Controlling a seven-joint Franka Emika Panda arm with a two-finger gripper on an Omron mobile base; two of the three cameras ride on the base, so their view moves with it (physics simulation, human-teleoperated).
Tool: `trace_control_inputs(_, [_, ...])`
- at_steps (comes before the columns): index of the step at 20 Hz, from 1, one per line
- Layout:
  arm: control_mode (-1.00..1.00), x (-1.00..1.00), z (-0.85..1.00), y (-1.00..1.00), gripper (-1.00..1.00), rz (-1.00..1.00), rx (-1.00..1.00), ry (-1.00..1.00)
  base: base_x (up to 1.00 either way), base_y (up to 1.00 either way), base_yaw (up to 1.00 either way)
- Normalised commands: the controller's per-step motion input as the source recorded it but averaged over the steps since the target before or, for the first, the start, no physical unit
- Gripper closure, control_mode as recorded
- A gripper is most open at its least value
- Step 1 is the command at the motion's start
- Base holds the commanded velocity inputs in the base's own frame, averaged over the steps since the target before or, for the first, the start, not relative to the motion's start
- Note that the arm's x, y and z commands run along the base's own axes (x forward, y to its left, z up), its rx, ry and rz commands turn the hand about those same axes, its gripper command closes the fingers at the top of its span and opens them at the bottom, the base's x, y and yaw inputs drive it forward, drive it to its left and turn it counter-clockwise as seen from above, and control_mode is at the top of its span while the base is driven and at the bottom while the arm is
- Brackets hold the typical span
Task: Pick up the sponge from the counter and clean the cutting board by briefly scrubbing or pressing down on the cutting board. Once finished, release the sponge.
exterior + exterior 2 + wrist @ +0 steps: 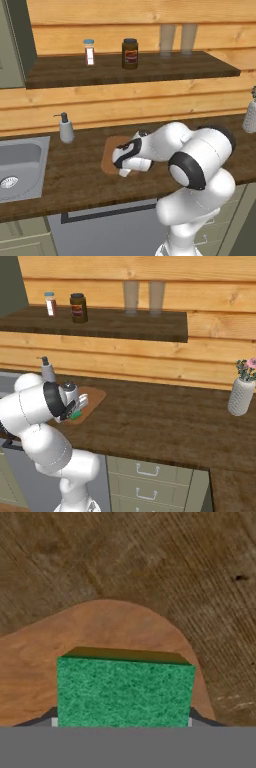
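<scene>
Where the hand view looks straight down, a green sponge (125, 692) pinched between the two fingers (46, 717), one dark tip at each side of the block, its yellow layer just visible along the far edge. Directly beneath, the rounded corner of the pale cutting board (100, 627), with the dark wood-plank bench (150, 557) beyond it. Whether sponge and board are touching or just apart: cannot tell from here.

From the right base view, gripper (76, 412) low over the near part of the cutting board (92, 396), a sliver of green sponge (76, 415) showing under it. From the left base view, the white arm bent down over the board (111, 150), gripper (125, 171) at its near edge.

Judged as the scrubbing step. To do it well: press straight down with a steady pinch, keep the sponge flat, and stay inside the board's edge, since the hold sits close to a corner; short strokes toward the board's middle, then spread the fingers to let go.

Farther back on the bench, a soap dispenser (66, 129) beside the steel sink (22, 165), and a vase of flowers (242, 393) well off to the right. On the shelf (150, 67) above, a small jar (89, 51), a dark jar (130, 53) and two glasses (142, 297). Labels too small to read; no legible writing anywhere.
</scene>
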Motion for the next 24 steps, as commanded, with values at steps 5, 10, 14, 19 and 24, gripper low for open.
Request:
trace_control_inputs(5, [-1.00,0.10,-0.53,-0.47,1.00,-0.14,0.00,0.00,0.00,0.00,0.00])
trace_control_inputs(10, [-1.00,0.67,-0.32,-0.05,1.00,-0.02,0.00,-0.05,0.00,0.00,0.00])
trace_control_inputs(14, [-1.00,0.76,-0.23,0.00,1.00,0.00,0.00,-0.01,0.00,0.00,0.00])
trace_control_inputs(19, [-1.00,0.39,-0.68,0.00,1.00,0.00,0.00,-0.12,0.00,0.00,0.00])
trace_control_inputs(24, [-1.00,0.47,-0.66,-0.24,1.00,0.00,0.03,-0.22,0.00,0.00,0.00])
